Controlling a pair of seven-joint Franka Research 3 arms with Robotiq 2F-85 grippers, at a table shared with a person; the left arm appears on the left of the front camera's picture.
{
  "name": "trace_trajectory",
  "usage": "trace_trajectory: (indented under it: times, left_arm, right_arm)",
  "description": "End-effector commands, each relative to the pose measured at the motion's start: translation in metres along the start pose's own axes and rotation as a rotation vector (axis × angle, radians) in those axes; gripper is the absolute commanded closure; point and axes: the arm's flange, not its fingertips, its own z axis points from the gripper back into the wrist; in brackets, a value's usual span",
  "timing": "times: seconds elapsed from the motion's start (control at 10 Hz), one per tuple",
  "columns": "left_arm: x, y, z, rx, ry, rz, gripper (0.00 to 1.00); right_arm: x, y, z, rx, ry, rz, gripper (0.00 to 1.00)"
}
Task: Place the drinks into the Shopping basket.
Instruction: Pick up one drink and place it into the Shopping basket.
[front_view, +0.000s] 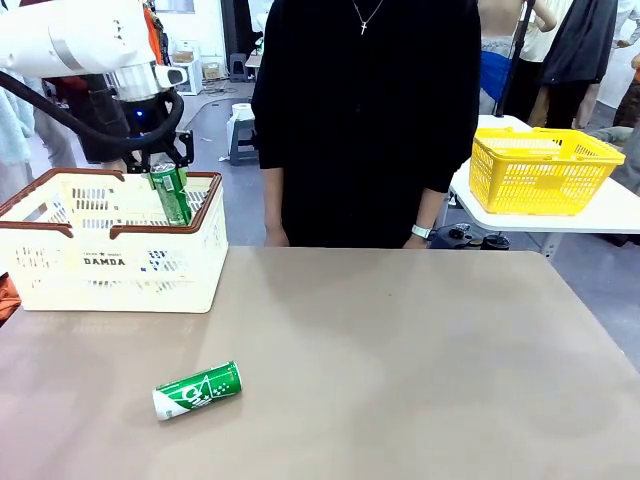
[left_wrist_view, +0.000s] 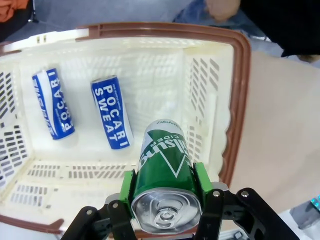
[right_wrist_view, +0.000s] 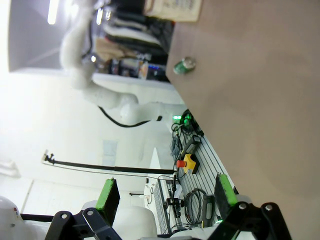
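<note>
Left gripper (left_wrist_view: 162, 197) clamps a green can (left_wrist_view: 165, 170) upright above the Shopping basket (left_wrist_view: 240, 100); two blue cans (left_wrist_view: 111, 119) lie beneath it. Right gripper (right_wrist_view: 167, 192) stands released, empty.

The left gripper (front_view: 165, 165) hangs over the shopping basket (front_view: 110, 262), its jaws clamped on the top of a green can (front_view: 172, 195) that hangs upright below them inside the basket. Well below the jaws and nearer the camera, another green can (front_view: 197, 390) lies on its side on the table (front_view: 420, 370).
</note>
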Motion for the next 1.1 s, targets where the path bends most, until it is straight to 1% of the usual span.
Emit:
trace_trajectory:
  times: [0.0,0.2,0.4,0.7,0.9,1.0]
  left_arm:
    - [0.029,0.005,-0.012,0.023,0.026,0.027,1.00]
    - [0.037,0.011,-0.027,0.016,0.034,0.028,1.00]
    - [0.043,0.012,-0.044,0.035,0.070,0.059,1.00]
    - [0.046,0.016,-0.071,0.067,0.117,0.093,1.00]
    - [0.044,0.019,-0.080,0.074,0.122,0.106,1.00]
    - [0.043,0.021,-0.080,0.054,0.121,0.102,0.78]
  right_arm:
    - [0.000,0.004,-0.003,-0.013,-0.003,-0.022,0.00]
    - [0.000,0.004,-0.003,-0.013,-0.003,-0.022,0.00]
    - [0.000,0.004,-0.003,-0.013,-0.003,-0.022,0.00]
    - [0.000,0.004,-0.003,-0.013,-0.003,-0.022,0.00]
    - [0.000,0.004,-0.003,-0.013,-0.003,-0.022,0.00]
    - [0.000,0.004,-0.003,-0.013,-0.003,-0.022,0.00]
